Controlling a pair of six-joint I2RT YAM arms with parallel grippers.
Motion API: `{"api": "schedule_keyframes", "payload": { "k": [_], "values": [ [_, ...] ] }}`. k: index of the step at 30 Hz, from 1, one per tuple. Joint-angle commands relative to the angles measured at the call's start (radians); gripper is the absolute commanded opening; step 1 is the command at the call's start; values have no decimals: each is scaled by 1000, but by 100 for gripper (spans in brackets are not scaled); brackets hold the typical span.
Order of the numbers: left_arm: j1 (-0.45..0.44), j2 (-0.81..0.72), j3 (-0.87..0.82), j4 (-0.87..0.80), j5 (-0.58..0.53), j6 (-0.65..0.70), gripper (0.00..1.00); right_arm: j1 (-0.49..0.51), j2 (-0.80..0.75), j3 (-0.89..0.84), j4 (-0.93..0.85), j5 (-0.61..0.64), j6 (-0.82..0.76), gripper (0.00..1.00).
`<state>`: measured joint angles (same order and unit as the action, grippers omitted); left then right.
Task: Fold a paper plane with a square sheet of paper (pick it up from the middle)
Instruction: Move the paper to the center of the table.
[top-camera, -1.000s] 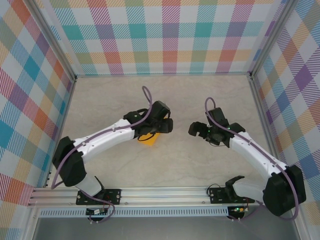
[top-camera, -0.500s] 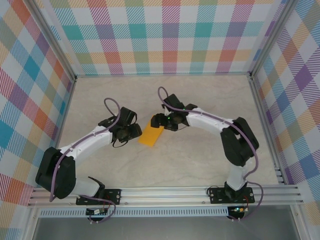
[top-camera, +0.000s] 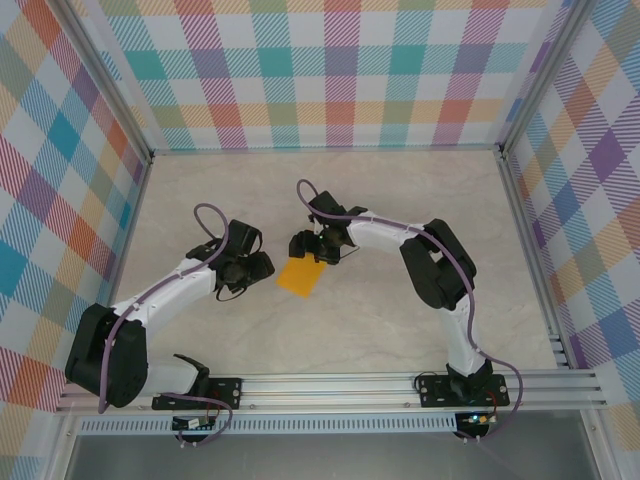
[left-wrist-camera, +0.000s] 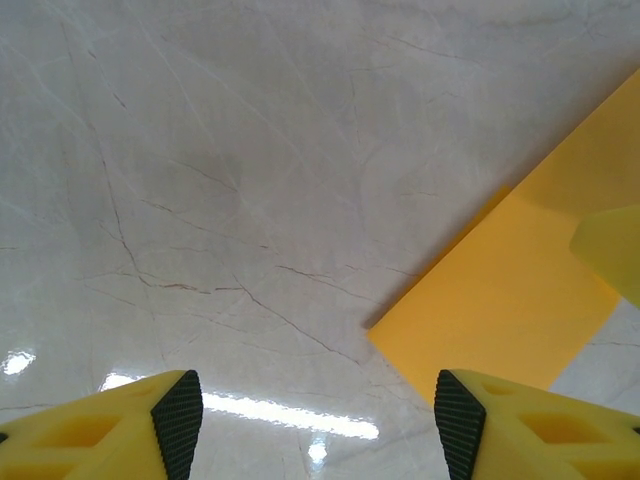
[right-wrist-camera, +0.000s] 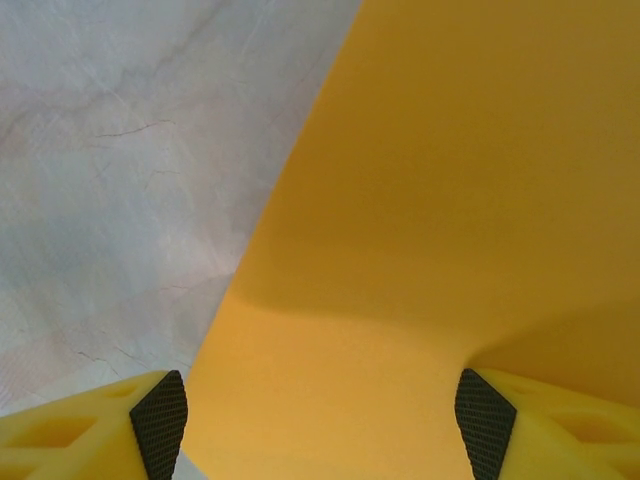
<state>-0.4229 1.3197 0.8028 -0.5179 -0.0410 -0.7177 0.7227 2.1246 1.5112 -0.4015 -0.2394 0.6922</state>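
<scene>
1. The right gripper (right-wrist-camera: 322, 415) has its two yellow fingers spread, and its black ribbed pads (right-wrist-camera: 160, 410) stand well apart. Nothing is pinched between them: the jaws are released and empty.
2. Between and just ahead of those pads lies the thin, plain orange-yellow sheet of paper (right-wrist-camera: 450, 200). It is flat on the pale marbled table top (left-wrist-camera: 250, 150) and runs on ahead of the fingers. A soft shadowed band crosses it near the pads. I cannot tell whether that is a crease or only shade.
3. The left gripper (left-wrist-camera: 318, 425) is also released, with its yellow fingers wide apart. Only bare table shows between its black pads.
4. From the left fingers the paper lies ahead and to the right. Its near corner is just beyond the right-hand pad and does not touch it. One straight edge runs diagonally up and away to the right, with a small step in it that suggests two layers.
5. In the top view the paper sits mid-table between the two wrists. The right gripper is over its far edge and the left gripper is just beside its left side.
6. My judgement is that the right arm is the nearer one, since it is already on the sheet. The next move depends on lowering or closing there, while the left gripper would first have to move right to reach the paper.
</scene>
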Motion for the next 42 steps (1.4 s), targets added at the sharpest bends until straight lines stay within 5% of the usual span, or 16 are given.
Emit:
{"api": "schedule_keyframes", "payload": {
  "k": [1,17,23,26,31,39,42],
  "values": [
    [16,-23,-7,11,28,-4,67,-2,6,-17,-71,16,-40,75],
    [16,-4,10,24,100,24,79,-2,-155,-356,-33,12,-145,75],
    [12,-32,-10,73,204,30,81,-5,-280,-483,-39,49,-212,75],
    [-11,-51,-36,130,262,18,73,-11,-359,-495,-25,58,-197,75],
    [-81,-76,-93,250,324,-47,46,-11,-457,-501,76,44,-41,68],
    [-218,-5,-143,447,364,-145,22,-12,-355,-521,255,-112,105,41],
    [-260,64,-137,497,375,-165,17,-11,-323,-507,256,-129,99,39]
  ]
}}
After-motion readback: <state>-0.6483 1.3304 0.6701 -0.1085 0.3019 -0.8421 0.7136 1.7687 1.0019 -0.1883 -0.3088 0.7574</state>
